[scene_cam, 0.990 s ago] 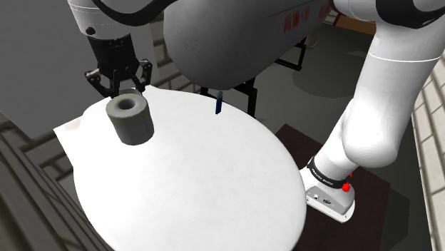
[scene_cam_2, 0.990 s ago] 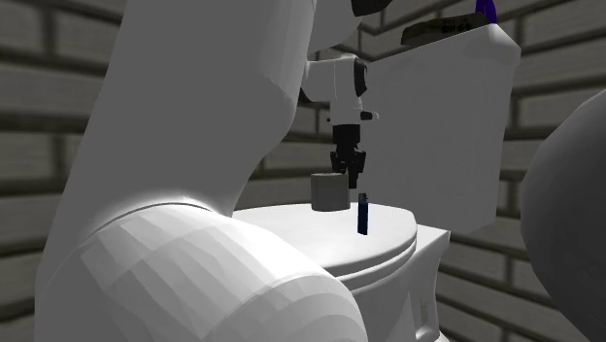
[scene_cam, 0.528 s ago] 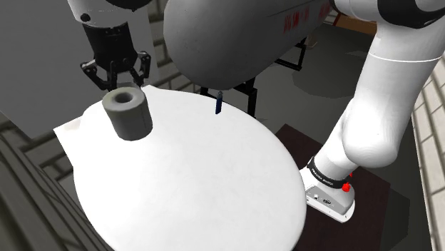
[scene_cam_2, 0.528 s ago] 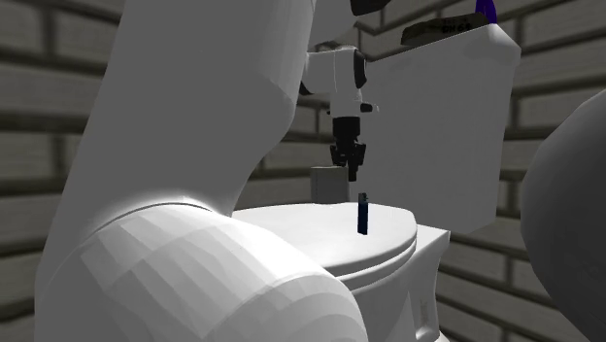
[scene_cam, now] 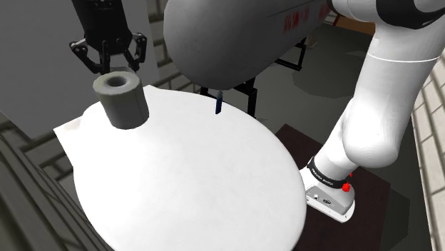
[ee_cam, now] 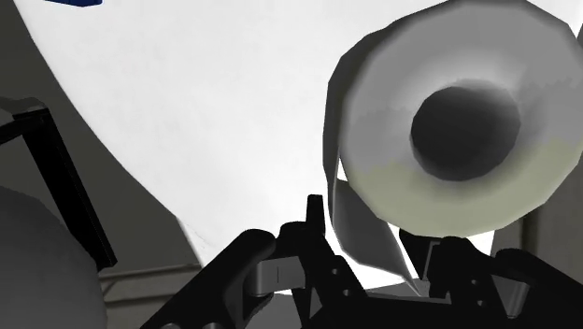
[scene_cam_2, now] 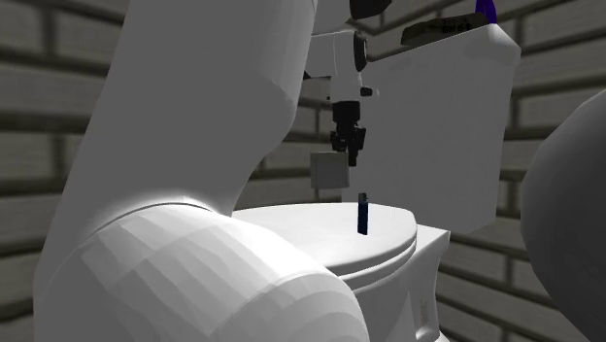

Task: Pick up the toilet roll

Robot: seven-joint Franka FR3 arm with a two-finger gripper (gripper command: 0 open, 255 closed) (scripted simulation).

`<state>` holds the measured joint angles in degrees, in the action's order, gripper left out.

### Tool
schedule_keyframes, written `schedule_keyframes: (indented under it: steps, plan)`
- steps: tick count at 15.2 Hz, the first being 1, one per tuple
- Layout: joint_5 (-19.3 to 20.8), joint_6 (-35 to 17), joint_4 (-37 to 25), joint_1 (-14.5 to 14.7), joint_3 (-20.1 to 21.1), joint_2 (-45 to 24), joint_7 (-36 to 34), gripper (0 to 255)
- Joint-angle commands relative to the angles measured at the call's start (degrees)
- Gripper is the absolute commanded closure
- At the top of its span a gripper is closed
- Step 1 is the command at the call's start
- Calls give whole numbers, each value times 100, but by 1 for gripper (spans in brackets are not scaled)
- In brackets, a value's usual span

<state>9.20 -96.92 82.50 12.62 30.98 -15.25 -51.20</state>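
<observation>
The toilet roll (scene_cam: 119, 100) is a grey cylinder with a dark core hole. It hangs upright above the white toilet lid (scene_cam: 192, 171), near the lid's far left in the shoulder view. My black gripper (scene_cam: 109, 65) comes down on its far rim and is shut on the roll's wall. In the second exterior view, the toilet roll (scene_cam_2: 329, 172) floats a gap above the toilet lid (scene_cam_2: 320, 233), under the gripper (scene_cam_2: 349, 145). In the wrist view, the toilet roll (ee_cam: 458, 121) sits just ahead of the gripper (ee_cam: 374, 250), its wall clasped between the fingers.
A small dark blue stick (scene_cam: 220, 102) stands upright at the lid's far edge, right of the roll. The white cistern (scene_cam_2: 442, 126) rises behind the lid. Brick walls surround the toilet. The arm's base (scene_cam: 329, 191) stands on a dark mat at the shoulder view's right.
The gripper has risen with the toilet roll in it. The roll has left the lid and now hangs above it, a little further left in the shoulder view.
</observation>
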Motion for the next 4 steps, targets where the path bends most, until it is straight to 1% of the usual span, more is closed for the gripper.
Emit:
schedule_keyframes:
  steps: [1, 2, 4]
  plan:
    - [9, 168, -189, 23, 6, -20, 1, 255]
    - [18, 253, -290, 37, 8, -38, 0, 255]
    - [19, 266, -305, 39, 8, -40, 0, 255]
